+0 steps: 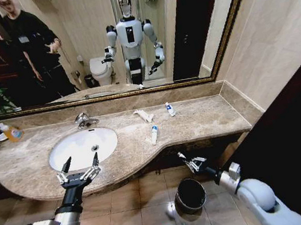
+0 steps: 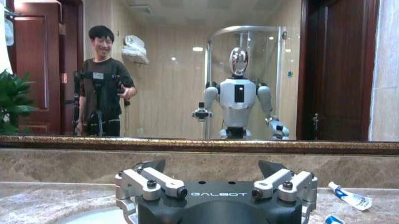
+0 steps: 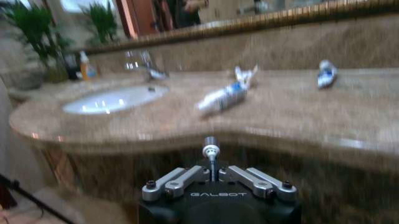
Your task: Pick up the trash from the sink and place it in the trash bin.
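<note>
- Soap bottle (image 1: 12, 133): stood at the far left of the surface (image 1: 209, 117); not trash.
- Left hand (image 1: 79, 172): hovered at the front rim of the sink (image 1: 82, 148), fingers spread wide, empty.
- Sink: basin looked bare; tap (image 1: 85, 120) behind it.
- Trash, three pieces, all on the surface right of the sink: a white packet (image 1: 143, 115), a blue-capped tube (image 1: 154, 134) nearest the front edge, a second tube (image 1: 169, 108) by the back wall.
- Right hand (image 1: 189, 163): hung low, under the surface edge and just above the bin (image 1: 190, 195); fingers closed on a small white item.
- Bin: on the floor, apparently empty.
- Progress, as judged: nothing binned; all three pieces left to collect.
</note>
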### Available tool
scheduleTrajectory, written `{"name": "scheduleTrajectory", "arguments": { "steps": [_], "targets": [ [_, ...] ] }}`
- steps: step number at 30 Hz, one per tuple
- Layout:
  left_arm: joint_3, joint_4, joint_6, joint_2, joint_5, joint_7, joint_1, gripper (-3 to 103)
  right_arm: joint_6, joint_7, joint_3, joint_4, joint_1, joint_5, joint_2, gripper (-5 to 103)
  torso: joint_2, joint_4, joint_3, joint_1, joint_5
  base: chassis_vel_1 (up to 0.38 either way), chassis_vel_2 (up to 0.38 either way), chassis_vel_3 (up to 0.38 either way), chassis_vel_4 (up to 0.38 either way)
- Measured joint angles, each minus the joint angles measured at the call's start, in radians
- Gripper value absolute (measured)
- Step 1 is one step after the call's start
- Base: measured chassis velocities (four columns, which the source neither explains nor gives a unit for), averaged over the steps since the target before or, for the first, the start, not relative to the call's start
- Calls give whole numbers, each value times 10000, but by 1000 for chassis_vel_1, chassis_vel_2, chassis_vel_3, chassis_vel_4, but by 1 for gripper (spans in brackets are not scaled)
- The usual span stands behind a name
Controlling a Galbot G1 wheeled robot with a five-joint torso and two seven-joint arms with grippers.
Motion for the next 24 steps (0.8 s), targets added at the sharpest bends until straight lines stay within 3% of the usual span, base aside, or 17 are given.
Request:
{"name": "scheduleTrajectory", "arguments": {
  "steps": [11, 17, 24],
  "targets": [
    [0, 0, -1, 0, 0, 0, 0, 100, 89, 261, -302, -1685, 418, -1171, 623, 3, 0, 0, 0, 0, 0, 0, 0, 0, 0],
    [0, 1, 0, 0, 0, 0, 0, 100, 107, 1244, -682, -4520, 1754, -2614, 1373, 3, 0, 1, 1, 1, 2, 0, 0, 0, 0],
    [0, 0, -1, 0, 0, 0, 0, 100, 284, 1576, -850, -6317, 2493, -3305, 1663, 3, 0, 0, 1, 1, 1, 0, 0, 0, 0]
  ]
}}
